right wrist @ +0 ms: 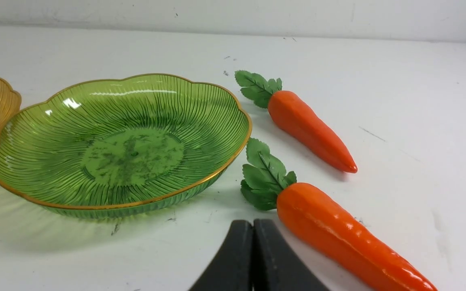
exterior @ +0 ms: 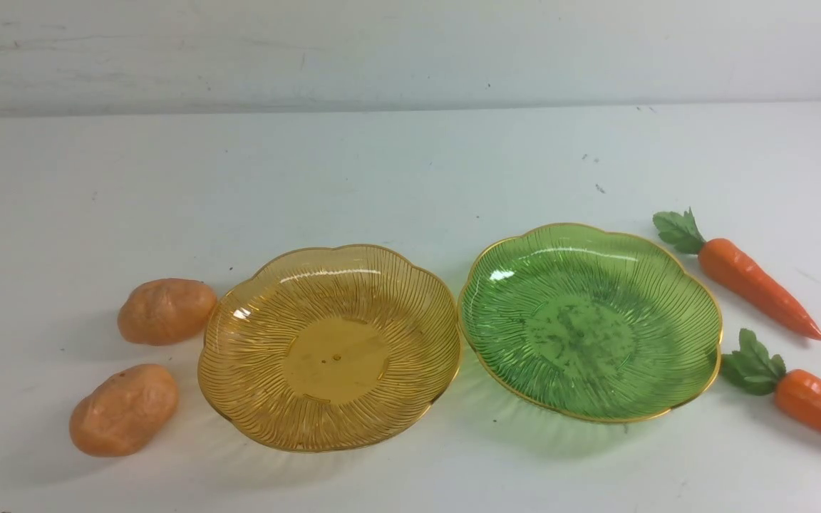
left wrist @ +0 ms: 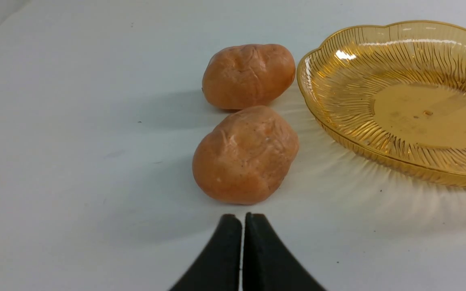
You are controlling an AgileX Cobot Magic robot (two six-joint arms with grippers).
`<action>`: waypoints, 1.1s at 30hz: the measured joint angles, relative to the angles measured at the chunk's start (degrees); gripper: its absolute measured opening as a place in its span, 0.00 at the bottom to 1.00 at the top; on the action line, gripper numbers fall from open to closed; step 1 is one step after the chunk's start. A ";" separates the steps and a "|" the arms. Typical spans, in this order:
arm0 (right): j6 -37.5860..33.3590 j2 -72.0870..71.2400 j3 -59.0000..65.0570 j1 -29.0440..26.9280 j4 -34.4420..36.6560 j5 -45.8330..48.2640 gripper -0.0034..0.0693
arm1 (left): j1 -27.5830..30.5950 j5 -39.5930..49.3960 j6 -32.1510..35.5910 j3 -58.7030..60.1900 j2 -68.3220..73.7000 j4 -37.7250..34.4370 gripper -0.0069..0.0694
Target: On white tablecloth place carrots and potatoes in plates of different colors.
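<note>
The amber plate (exterior: pixel 330 349) sits on the white-clothed counter (exterior: pixel 410 178) and serves as the reference for everything else. The green plate (exterior: pixel 589 324) stands just to its right, their gold rims so close that I cannot tell whether they touch. Both plates hold nothing.

The two potatoes lie to the left of the amber plate. The farther potato (exterior: pixel 167 311) is just beside its rim. The nearer potato (exterior: pixel 124 410) lies a little further out from the rim, apart from the first.

Both carrots are well apart from the amber plate, on the other side of the green plate. The farther carrot (exterior: pixel 756 285) and the nearer carrot (exterior: pixel 817 406) lie roughly parallel. Their green tops point back towards the plates and their tips point away.

In the left wrist view, the left jaws are pressed together with only a hairline slit between them. They grip nothing, and the nearer potato lies just ahead of them. In the right wrist view, the right jaws are likewise closed together and empty, with the nearer carrot just beside them.
</note>
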 joint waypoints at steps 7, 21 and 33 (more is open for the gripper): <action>0.00 0.00 0.00 0.00 0.00 -0.04 0.03 | 0.00 0.00 0.00 0.00 0.00 0.00 0.09; 16.27 0.00 0.00 0.00 30.79 -3.27 0.03 | 0.00 0.00 0.00 0.00 0.00 0.00 0.09; 3.78 5.79 -23.52 0.00 30.02 0.59 0.03 | 0.00 0.00 0.00 0.00 0.00 0.00 0.09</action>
